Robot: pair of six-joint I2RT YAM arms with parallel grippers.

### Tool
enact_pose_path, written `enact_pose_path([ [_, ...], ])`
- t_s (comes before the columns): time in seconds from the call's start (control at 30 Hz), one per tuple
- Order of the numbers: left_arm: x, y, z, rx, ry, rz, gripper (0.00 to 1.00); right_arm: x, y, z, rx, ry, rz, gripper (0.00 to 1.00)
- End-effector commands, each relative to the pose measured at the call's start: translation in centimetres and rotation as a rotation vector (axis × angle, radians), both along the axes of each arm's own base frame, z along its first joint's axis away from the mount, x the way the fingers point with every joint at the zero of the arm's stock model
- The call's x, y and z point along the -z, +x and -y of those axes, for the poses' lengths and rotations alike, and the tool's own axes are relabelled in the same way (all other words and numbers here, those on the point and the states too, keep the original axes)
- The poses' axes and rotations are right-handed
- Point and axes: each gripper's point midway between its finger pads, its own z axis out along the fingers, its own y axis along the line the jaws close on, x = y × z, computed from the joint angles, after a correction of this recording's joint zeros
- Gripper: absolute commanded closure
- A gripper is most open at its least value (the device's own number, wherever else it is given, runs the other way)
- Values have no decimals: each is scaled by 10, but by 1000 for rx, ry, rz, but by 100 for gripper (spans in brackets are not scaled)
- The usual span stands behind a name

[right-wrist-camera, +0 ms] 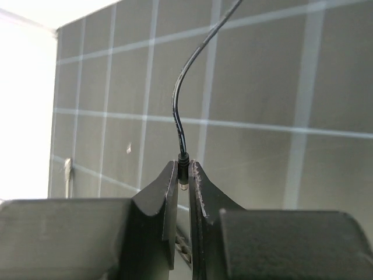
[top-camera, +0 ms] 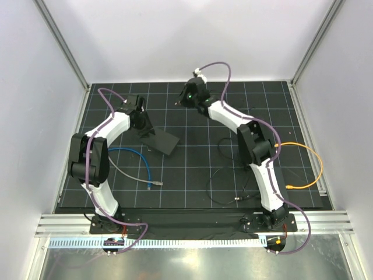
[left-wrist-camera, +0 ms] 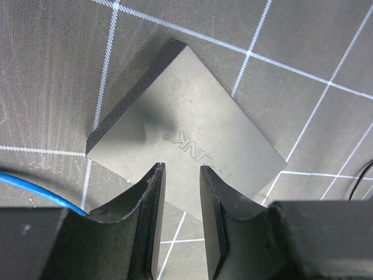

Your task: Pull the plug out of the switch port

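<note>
Top external: left gripper [top-camera: 141, 123] low over the switch [top-camera: 160, 141] left of the table's [top-camera: 180, 175] centre, right gripper [top-camera: 180, 100] raised near the far edge, well apart. Left wrist: jaws half apart, clasping nothing, just above the switch, so worth pressing down to pin it. Right wrist: pinched on the plug [right-wrist-camera: 183, 175], black cable [right-wrist-camera: 178, 116] trailing; seemingly free of its port, so pull straight, no twisting.

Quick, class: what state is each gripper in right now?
Left gripper: open, empty, over the network switch.
Right gripper: shut on the plug of a black cable.
</note>
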Motion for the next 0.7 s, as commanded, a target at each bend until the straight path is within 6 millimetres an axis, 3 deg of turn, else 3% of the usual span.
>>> enact_pose_path([
  [0.0, -20, 3, 4, 21, -20, 58, 66, -22, 6, 73, 78, -170, -42, 99],
  [0.4, -18, 2, 12, 34, -59, 45, 66, -10, 20, 186, 171, -500, -101, 95],
  [0.5, -18, 1, 15, 38, -74, 41, 65, -5, 20, 198, 171, -510, -139, 82],
  [0.53, -17, 1, 16, 39, -80, 38, 65, -4, 20, 198, 171, -511, -147, 70],
  [0.67, -17, 0, 18, 41, -92, 35, 65, -17, 11, 200, 183, -496, -173, 57],
])
